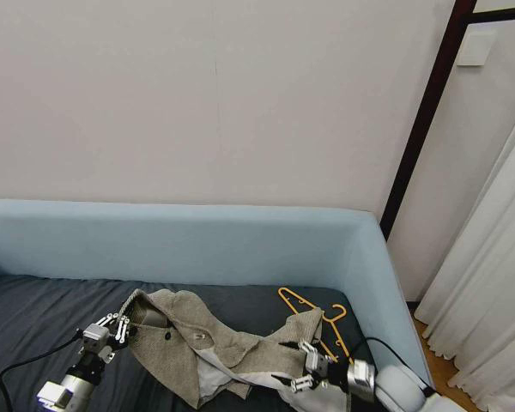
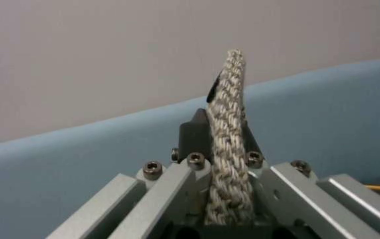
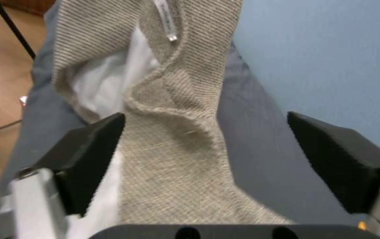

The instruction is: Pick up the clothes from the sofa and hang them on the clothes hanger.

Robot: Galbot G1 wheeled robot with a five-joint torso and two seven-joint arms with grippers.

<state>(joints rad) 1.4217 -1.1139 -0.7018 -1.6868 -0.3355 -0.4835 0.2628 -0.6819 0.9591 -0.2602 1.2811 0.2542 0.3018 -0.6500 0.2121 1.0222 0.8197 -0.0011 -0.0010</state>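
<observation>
A beige tweed jacket [image 1: 208, 342] with white lining lies spread on the dark seat of the sofa [image 1: 240, 245]. My left gripper [image 1: 118, 324] is shut on the jacket's left edge; in the left wrist view a fold of the tweed fabric [image 2: 230, 149] stands pinched between the fingers. My right gripper [image 1: 293, 364] stands open at the jacket's right side, its fingers [image 3: 90, 154] spread wide over the tweed [image 3: 176, 169] without pinching it. An orange clothes hanger [image 1: 313, 313] lies on the seat just behind the right gripper.
The sofa's light blue backrest runs across behind, with its right arm [image 1: 379, 292] close beside my right gripper. White curtains [image 1: 489, 283] and wooden floor lie to the right. A black cable [image 1: 21, 365] trails from my left arm.
</observation>
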